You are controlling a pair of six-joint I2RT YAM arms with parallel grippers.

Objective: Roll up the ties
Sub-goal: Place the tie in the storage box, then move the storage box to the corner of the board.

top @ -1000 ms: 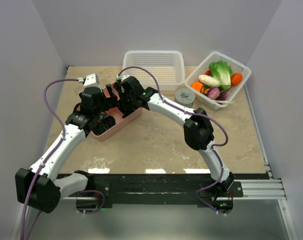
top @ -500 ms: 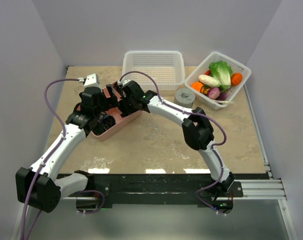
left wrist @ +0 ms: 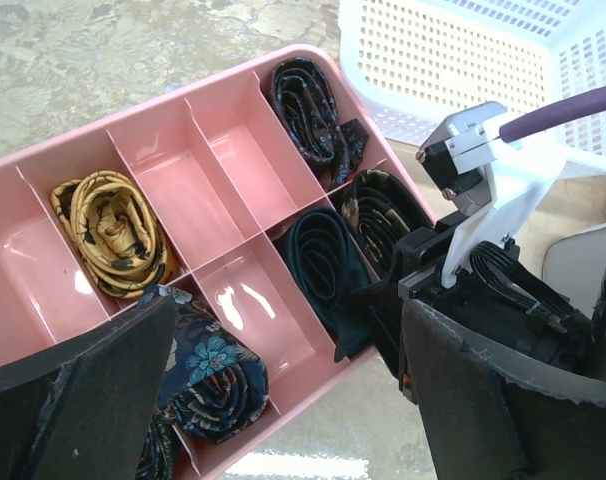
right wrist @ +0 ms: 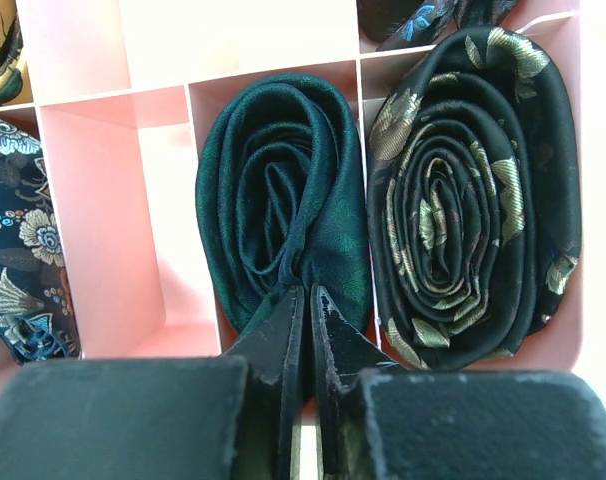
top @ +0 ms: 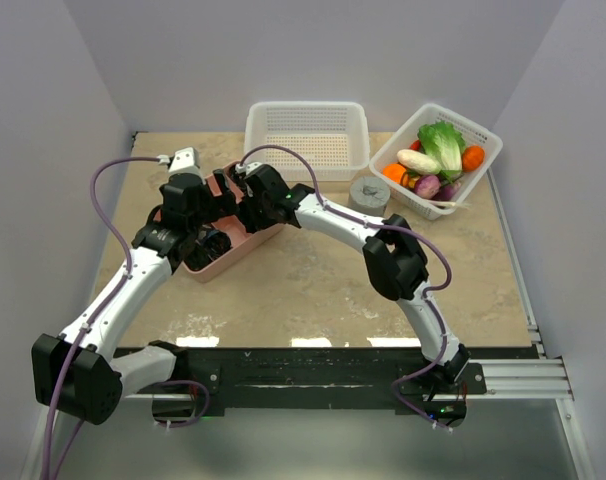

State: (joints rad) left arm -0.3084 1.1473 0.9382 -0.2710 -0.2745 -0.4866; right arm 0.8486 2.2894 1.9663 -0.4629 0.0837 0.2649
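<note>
A pink divided tray (left wrist: 173,170) holds several rolled ties. The dark teal-green tie (right wrist: 283,190) sits rolled in a middle compartment, also seen from the left wrist (left wrist: 323,265). My right gripper (right wrist: 305,292) is down at that roll's near side, shut on a fold of its fabric. In the top view it (top: 245,205) reaches over the tray's right end. My left gripper (left wrist: 283,350) hangs open above the tray's middle, holding nothing. Its arm (top: 188,200) stands over the tray's left side.
Other rolls fill the tray: a black-and-gold tie (right wrist: 473,200), a yellow one (left wrist: 113,230), a blue floral one (left wrist: 208,375) and a black one (left wrist: 308,100). Behind stand an empty white basket (top: 308,135), a grey cylinder (top: 369,193) and a vegetable basket (top: 438,155).
My right gripper has closed onto the teal-green tie's fabric and come down slightly. The left arm has not moved.
</note>
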